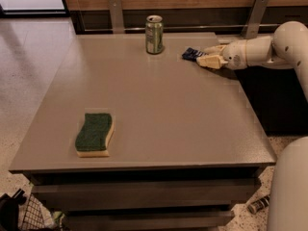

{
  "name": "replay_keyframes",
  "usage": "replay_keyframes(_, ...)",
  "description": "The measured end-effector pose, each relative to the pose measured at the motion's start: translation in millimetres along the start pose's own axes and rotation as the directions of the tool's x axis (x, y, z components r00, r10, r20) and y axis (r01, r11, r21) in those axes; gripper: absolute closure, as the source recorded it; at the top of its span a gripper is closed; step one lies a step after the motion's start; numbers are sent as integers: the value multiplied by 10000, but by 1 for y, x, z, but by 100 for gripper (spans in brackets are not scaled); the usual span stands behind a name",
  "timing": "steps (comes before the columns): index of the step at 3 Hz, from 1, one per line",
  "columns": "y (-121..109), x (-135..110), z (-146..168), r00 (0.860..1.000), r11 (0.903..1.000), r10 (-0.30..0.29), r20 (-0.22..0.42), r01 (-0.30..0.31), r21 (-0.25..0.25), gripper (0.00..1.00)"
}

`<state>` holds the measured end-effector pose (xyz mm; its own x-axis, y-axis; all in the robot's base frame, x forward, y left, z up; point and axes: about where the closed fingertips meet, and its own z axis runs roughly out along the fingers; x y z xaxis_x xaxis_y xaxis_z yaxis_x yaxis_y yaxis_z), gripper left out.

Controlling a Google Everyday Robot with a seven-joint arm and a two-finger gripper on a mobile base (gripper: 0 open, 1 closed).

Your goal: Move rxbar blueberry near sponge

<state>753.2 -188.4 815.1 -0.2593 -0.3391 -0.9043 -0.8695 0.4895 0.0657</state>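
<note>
Grasping stage: cream robot hand (206, 56) meets dark-blue wrapped snack bar (191, 54); its grip cannot be told. Next, carry toward green-topped yellow foam sponge (94, 134).

The rxbar blueberry (191, 54), a small flat bar in a dark blue wrapper, lies at the table's (168, 105) far right, its right end at the gripper (208, 55); the sponge (95, 134), wavy-edged, dark green over pale yellow foam, lies flat near the front left, well apart from the bar.
</note>
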Motion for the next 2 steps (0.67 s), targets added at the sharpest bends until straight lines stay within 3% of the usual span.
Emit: replay_keyframes(2,0,0,0,10000,10000,-1,-2,1,-5,100)
